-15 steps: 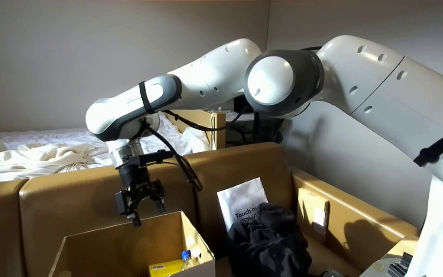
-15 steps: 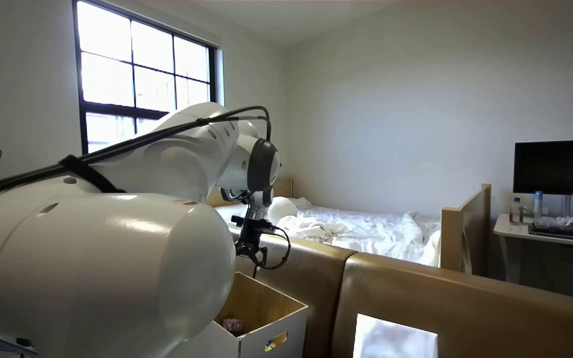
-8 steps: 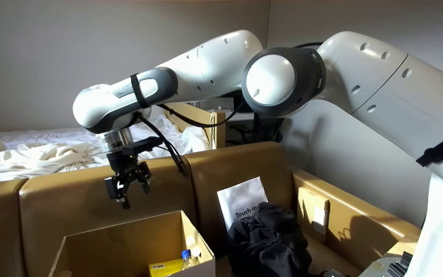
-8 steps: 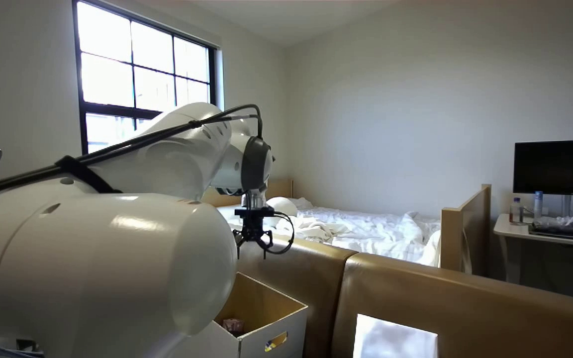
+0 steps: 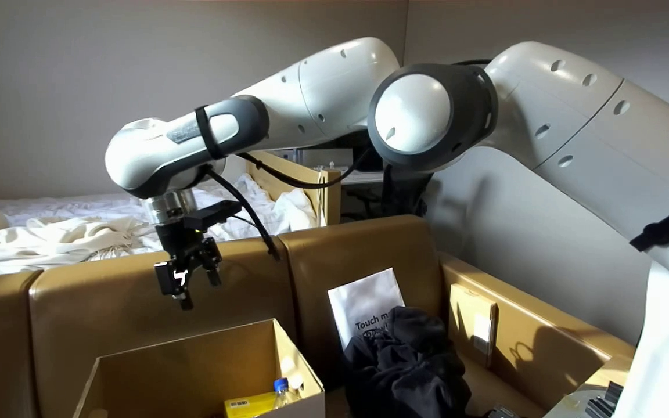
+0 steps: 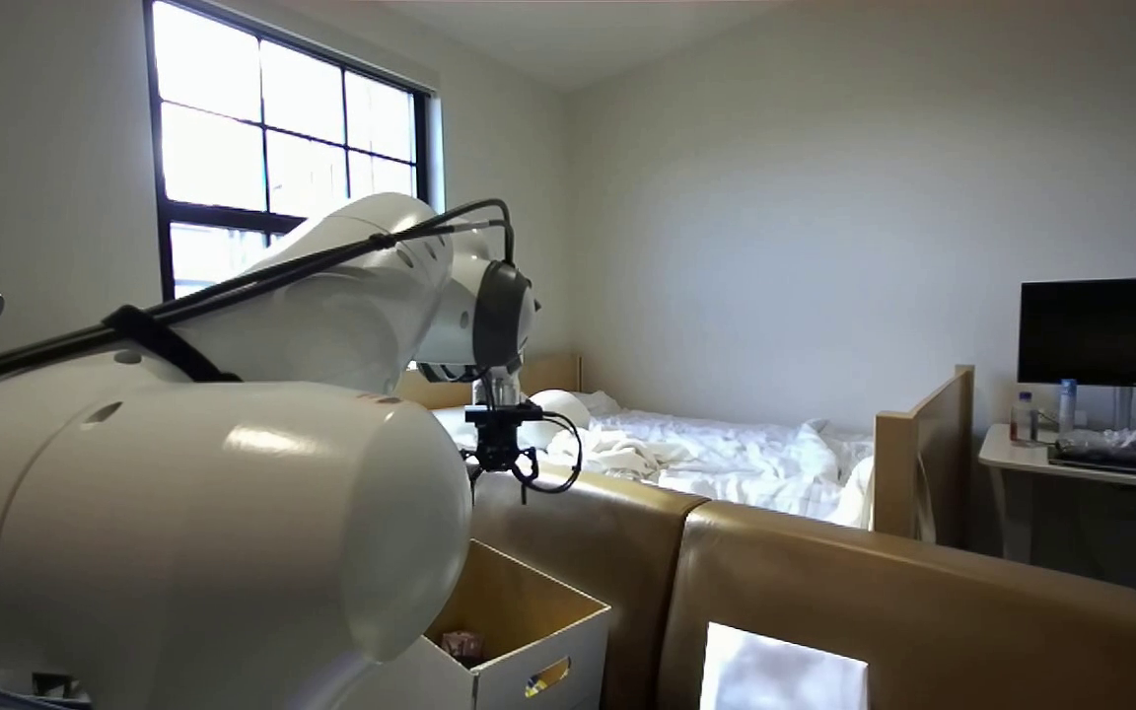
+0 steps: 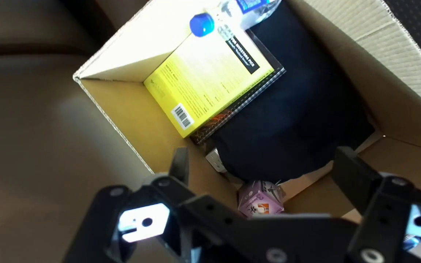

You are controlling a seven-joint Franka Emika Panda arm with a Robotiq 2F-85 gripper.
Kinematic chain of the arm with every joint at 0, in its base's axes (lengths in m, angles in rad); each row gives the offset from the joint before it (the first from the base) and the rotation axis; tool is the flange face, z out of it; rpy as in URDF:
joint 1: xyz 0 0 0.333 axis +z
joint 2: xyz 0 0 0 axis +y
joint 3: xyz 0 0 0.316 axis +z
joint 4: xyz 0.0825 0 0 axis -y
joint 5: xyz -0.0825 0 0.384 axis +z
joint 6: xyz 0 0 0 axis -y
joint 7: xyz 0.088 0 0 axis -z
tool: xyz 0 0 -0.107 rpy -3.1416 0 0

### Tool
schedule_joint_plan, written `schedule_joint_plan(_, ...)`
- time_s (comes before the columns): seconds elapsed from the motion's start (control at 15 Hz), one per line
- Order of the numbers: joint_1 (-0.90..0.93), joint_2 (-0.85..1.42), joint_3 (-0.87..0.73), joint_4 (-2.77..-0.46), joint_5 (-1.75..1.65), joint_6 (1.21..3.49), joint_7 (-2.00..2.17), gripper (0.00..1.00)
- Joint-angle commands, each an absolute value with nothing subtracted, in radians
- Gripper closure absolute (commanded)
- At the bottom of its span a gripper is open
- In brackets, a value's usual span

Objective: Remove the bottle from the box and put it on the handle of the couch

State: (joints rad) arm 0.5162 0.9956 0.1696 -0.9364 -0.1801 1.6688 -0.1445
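Note:
The clear bottle with a blue cap leans inside the cardboard box, in a corner on top of a yellow book. In the wrist view the bottle lies near the top edge, cap toward the left, its base end cut off. The box fills much of that view, and its outer wall shows in an exterior view. My gripper is open and empty above the box, left of the bottle; it also shows in the wrist view. The couch's armrest runs along the right.
In the box lie the yellow book, dark cloth and a small purple carton. A white paper bag and a black garment sit between box and armrest. The couch backrest stands behind the box.
My gripper has risen and moved left in an exterior view, away from the box, and its wrist has turned. It stays open. The bottle and the box have not moved.

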Motion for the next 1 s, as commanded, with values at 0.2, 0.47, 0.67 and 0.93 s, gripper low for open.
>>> schedule_joint_plan(0.2, 0.55, 0.739, 0.193, -1.271, -0.316, 1.869, -0.296, 0.0)
schedule_joint_plan(0.47, 0.566, 0.785, 0.189, -1.19, -0.293, 1.825, -0.265, 0.0)
schedule_joint_plan(0.67, 0.568, 0.821, 0.2, -1.168, -0.312, 1.84, -0.349, 0.0)
schedule_joint_plan(0.93, 0.53, 0.785, 0.205, -1.307, -0.342, 2.05, -0.492, 0.0)
